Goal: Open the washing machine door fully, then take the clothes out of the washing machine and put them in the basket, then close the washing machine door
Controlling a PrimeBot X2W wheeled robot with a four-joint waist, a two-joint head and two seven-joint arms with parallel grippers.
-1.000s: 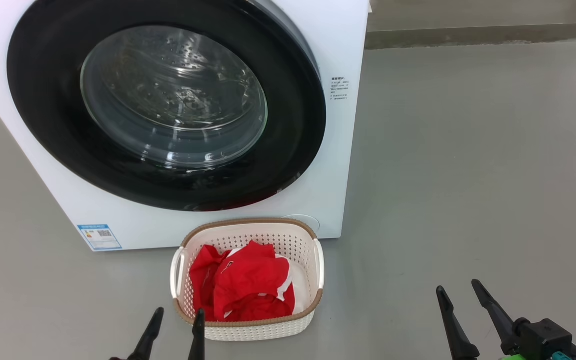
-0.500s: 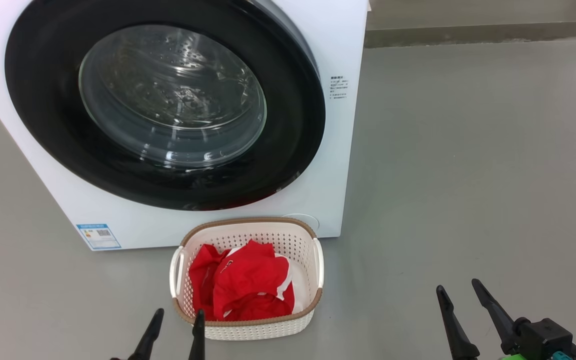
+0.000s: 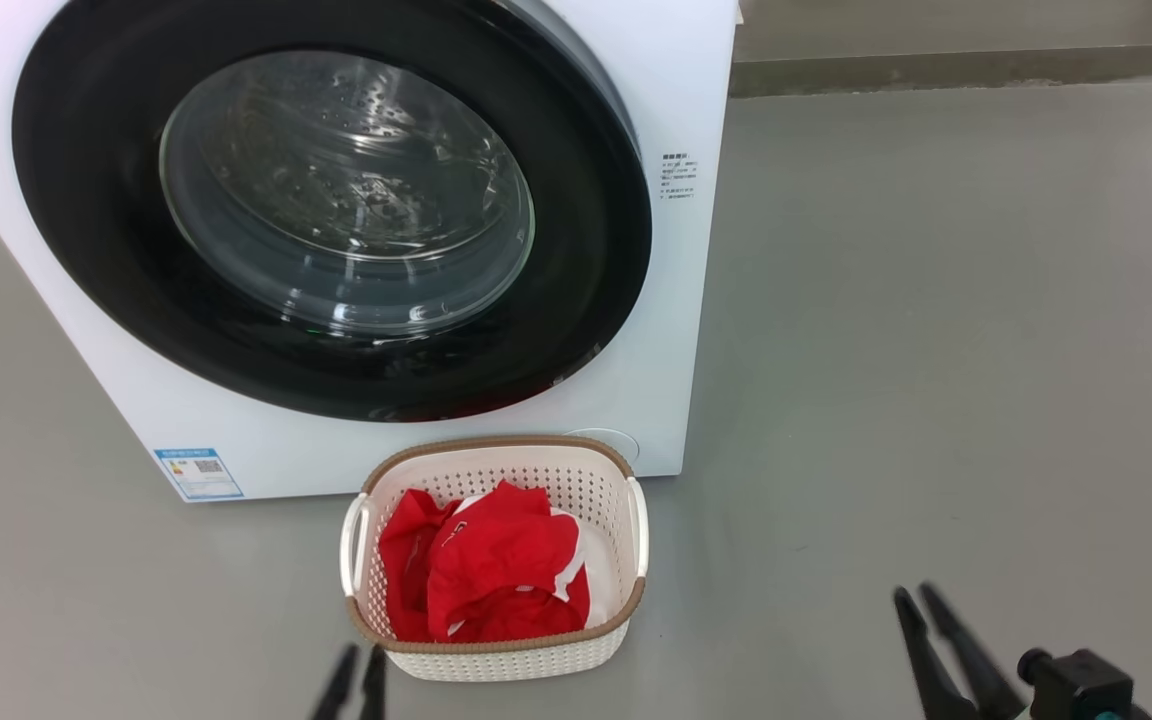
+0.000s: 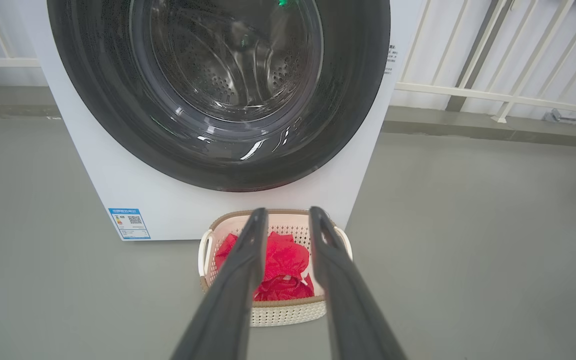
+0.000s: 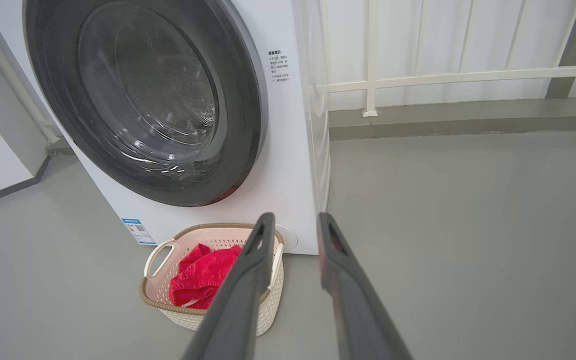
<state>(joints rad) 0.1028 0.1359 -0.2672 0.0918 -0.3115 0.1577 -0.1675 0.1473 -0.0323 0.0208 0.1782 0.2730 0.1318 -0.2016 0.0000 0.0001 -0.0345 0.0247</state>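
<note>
left gripper (image 3: 363, 653) narrowly parted, empty, right gripper (image 3: 914, 592) alike

The washing machine door (image 3: 586, 230) is shut flat on the washing machine (image 3: 674, 340), so nothing can get into the drum (image 3: 356, 160). The basket (image 3: 496, 662) sits on the floor just in front of it. Its top is open. The clothes (image 3: 496, 580) fill its left and middle; the right side has some room. The grey floor (image 3: 936, 350) to the right is wide and bare, back to a white railing (image 5: 443, 77). The left gripper (image 3: 363, 652) hangs just by the basket's near left corner. The right gripper (image 3: 913, 590) has bare floor all round it.
</note>
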